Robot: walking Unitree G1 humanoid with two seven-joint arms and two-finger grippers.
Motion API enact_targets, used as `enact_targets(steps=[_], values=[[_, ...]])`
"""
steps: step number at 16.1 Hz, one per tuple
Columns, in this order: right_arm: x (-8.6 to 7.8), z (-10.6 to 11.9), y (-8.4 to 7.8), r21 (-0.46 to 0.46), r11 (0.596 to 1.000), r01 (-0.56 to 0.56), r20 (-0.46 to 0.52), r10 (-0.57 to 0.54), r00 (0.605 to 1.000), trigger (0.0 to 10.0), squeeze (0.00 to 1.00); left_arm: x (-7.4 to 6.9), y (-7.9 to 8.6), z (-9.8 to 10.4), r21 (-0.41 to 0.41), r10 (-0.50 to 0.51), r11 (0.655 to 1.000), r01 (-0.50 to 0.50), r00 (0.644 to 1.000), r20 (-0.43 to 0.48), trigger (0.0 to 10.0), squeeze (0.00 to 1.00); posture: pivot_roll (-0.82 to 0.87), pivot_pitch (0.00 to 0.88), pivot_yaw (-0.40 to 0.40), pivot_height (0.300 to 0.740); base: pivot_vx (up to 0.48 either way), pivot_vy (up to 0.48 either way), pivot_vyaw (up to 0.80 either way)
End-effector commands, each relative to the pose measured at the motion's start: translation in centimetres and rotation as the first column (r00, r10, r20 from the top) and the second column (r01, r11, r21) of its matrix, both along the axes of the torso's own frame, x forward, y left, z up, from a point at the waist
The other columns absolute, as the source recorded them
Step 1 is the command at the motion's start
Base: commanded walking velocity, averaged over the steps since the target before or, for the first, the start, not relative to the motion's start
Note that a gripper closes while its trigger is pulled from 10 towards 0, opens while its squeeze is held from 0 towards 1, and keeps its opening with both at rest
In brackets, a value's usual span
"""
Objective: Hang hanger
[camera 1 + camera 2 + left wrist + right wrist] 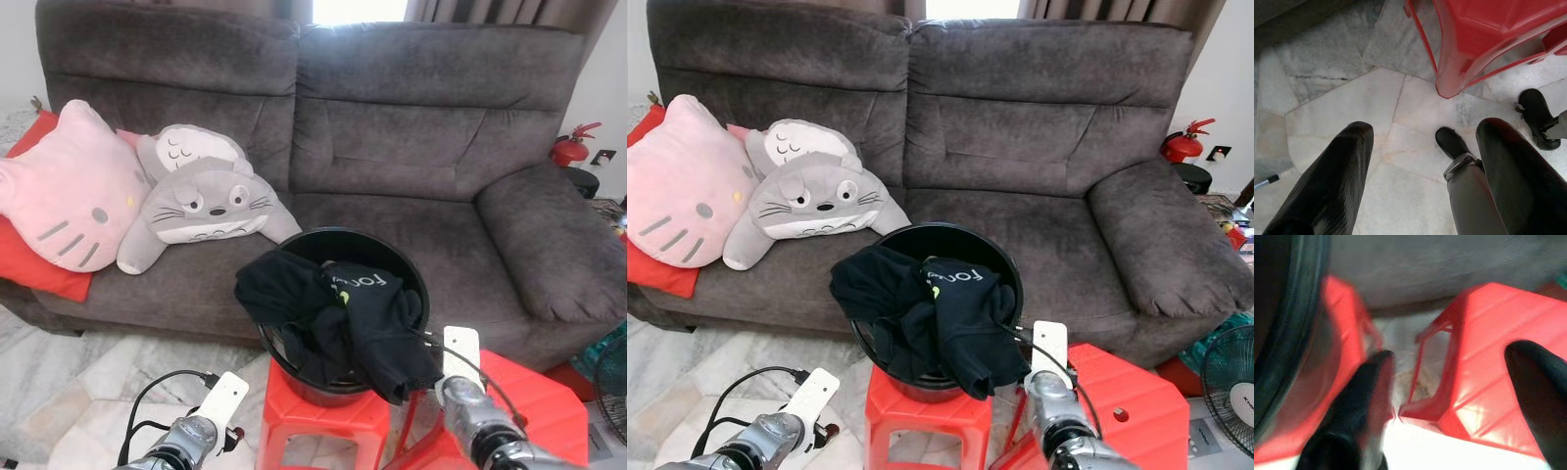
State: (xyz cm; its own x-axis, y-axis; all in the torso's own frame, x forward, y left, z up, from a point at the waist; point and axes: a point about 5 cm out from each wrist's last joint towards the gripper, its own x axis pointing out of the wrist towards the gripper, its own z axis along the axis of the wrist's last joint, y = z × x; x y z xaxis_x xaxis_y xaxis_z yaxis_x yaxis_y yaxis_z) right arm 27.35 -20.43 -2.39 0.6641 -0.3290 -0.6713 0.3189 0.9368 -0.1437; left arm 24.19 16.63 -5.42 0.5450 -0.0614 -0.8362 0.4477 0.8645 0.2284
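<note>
A black bucket stands on a red stool in front of the sofa. Black clothes are heaped in it and spill over its near rim. My left arm is low at the bottom left, and its gripper is open over the marble floor beside the stool's leg, holding nothing. My right arm is raised just right of the bucket. Its gripper is open and empty, pointing into the gap between the bucket's stool and a second red stool.
A dark grey sofa fills the back, with a pink cat cushion, a grey plush and a red cushion at its left end. A second red stool, a fan and a fire extinguisher stand right.
</note>
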Motion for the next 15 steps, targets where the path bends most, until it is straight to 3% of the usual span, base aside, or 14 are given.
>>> enact_targets(steps=[1,4,5,15], values=[[1.1,1.4,-1.33,0.04,0.995,0.089,0.123,-0.093,0.988,10.0,0.0,-0.18,0.38,-0.08,0.0,0.0,1.0,0.0,1.0,-0.004,10.0,0.0,-0.18,0.0,-0.05,0.74,0.0,0.0,0.0],[1.96,2.39,-1.47,0.141,0.983,0.121,0.229,-0.152,0.962,10.0,0.0,-0.15,0.46,-0.05,0.002,0.0,1.0,0.0,1.0,-0.004,10.0,0.0,-0.17,0.0,-0.051,0.74,0.0,0.0,0.0],[1.83,2.09,-1.06,0.158,0.98,0.118,0.207,-0.15,0.967,10.0,0.0,-0.11,0.48,-0.03,0.002,0.001,1.0,-0.001,1.0,-0.001,10.0,0.0,-0.18,0.0,-0.051,0.74,0.0,0.0,0.0],[1.8,2.03,-0.9,0.172,0.979,0.109,0.223,-0.146,0.964,10.0,0.0,0.13,0.26,0.15,-0.018,-0.009,1.0,0.009,1.0,0.018,10.0,0.0,-0.17,0.0,-0.055,0.74,0.0,0.0,0.0]])
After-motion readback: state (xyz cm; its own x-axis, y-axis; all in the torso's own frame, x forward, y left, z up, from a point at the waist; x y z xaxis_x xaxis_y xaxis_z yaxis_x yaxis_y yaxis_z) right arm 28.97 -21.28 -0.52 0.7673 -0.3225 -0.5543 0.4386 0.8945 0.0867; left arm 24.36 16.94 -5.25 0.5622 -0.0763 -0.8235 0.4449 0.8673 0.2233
